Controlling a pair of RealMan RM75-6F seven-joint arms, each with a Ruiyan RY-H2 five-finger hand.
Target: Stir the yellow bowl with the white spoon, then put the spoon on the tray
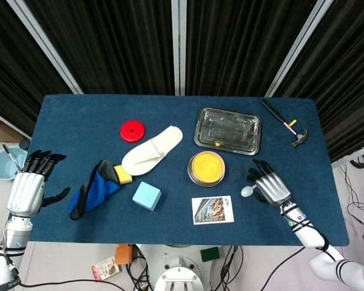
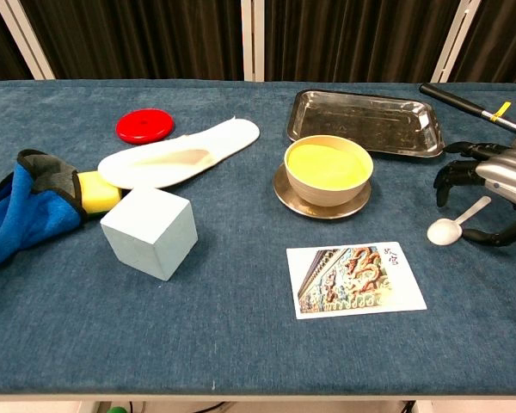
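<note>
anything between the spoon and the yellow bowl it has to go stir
Nothing visible. The white spoon lies on bare cloth under the right hand, and the stretch from it to the yellow bowl is open.

The rectangular metal tray (image 2: 364, 122) looks dull and scuffed; the yellow bowl's round metal saucer (image 2: 325, 203) is shinier. The small white plastic spoon (image 2: 455, 224) is smooth. The dark blue table cover (image 2: 198, 318) looks matt and felt-like, the blue cloth (image 2: 21, 212) soft, the printed card (image 2: 355, 279) glossy.
</note>
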